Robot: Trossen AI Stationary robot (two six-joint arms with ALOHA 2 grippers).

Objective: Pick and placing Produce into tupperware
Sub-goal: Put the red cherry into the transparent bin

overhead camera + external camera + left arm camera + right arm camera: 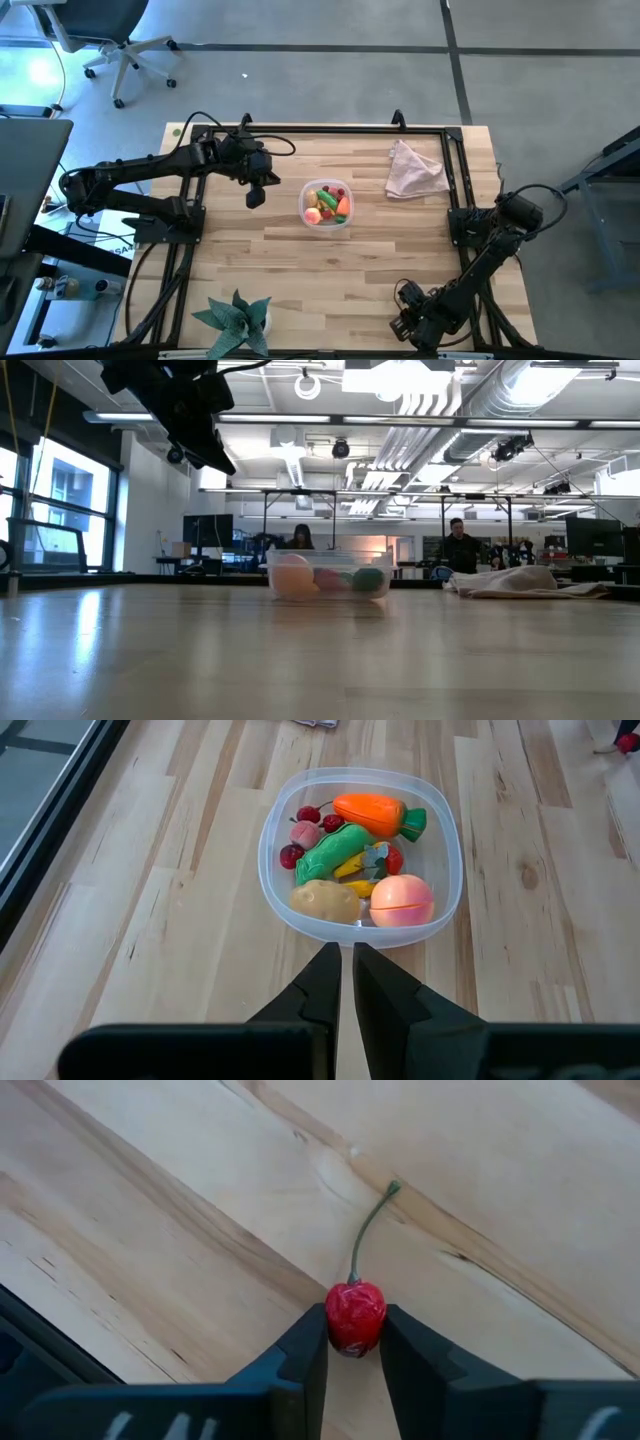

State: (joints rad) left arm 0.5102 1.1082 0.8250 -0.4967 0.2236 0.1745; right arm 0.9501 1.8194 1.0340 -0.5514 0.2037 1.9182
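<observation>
The clear tupperware [327, 206] stands mid-table on its base. It holds an orange carrot [368, 814], a green pepper [334, 852], a tan potato [324, 900], a pink-red piece [402, 900], red cherries [310, 817] and yellow sticks. My left gripper [255, 196] hovers shut and empty just left of it, high above the table in the low view [195, 415]. My right gripper [407, 324] is at the table's near right corner, shut on a red cherry [355, 1316]. My right gripper pinches the cherry's round red body [355, 1325] between its two fingertips, one on each side. Its green stem [368, 1230] points away from the fingers over the wood. I cannot tell whether the cherry is lifted clear or rests on the table.
A pinkish-beige cloth [414, 170] lies at the far right. A green leafy fake plant [236, 320] stands at the near edge, left of centre. Black frame rails run along the table's left, far and right sides. People sit in the room beyond the table [460, 545].
</observation>
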